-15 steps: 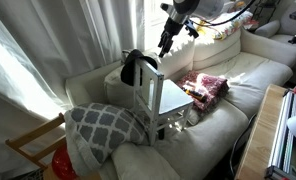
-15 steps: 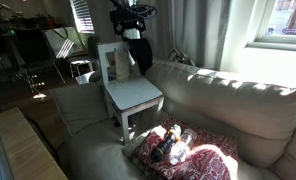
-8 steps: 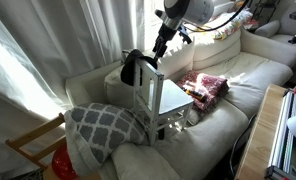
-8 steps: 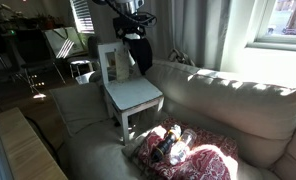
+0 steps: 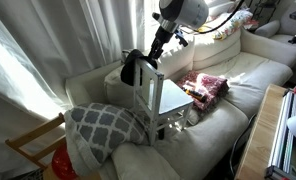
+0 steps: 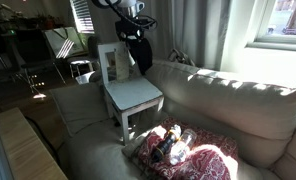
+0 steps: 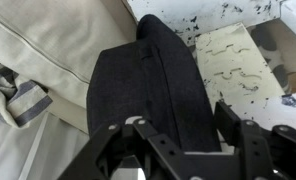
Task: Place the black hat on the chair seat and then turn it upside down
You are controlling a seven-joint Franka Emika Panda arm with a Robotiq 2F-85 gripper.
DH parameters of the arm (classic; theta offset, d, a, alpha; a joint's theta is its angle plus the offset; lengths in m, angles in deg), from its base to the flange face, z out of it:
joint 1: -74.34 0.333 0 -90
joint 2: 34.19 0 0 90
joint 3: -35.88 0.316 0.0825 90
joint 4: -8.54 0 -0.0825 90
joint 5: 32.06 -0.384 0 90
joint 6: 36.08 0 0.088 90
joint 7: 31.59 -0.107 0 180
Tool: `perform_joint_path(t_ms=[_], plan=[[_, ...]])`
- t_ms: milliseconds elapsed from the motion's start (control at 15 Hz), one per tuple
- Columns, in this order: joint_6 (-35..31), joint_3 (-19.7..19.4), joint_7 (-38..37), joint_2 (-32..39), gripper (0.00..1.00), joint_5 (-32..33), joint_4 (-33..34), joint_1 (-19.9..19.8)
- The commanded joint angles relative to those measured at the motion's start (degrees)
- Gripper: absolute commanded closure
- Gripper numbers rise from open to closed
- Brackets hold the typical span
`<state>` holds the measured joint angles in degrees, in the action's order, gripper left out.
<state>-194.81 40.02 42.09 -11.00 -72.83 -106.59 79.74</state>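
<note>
Hat count: 1 black hat (image 5: 133, 70) draped over the chair back's top corner, above the 1 chair seat (image 5: 174, 98). 1 pincer (image 5: 151, 57) hovers at the hat, jaws spread.

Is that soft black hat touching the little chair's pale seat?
Apart. In an exterior view the soft black hat hangs at the chair back's top corner, clear above the flat pale chair seat.
</note>
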Motion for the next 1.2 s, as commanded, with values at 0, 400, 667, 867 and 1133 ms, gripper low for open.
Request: perform_joint_path(t_ms=[0, 400, 667, 867, 1133], plan=[[-0.39, 1.71, 3.95, 1.75, 0.65, -2.39, 1.49, -1.67], [-1.70, 2.28, 4.99, 2.44, 1.00, -4.38, 2.96, -2.40], [-7.08, 3.38, 3.31, 3.71, 0.99, -9.82, 5.59, -2.54], [-13.68, 3.50, 2.47, 5.73, 0.99, -12.01, 7.65, -1.61], [-21.30, 2.14, 2.60, 7.21, 0.99, -10.97, 8.92, -1.78]])
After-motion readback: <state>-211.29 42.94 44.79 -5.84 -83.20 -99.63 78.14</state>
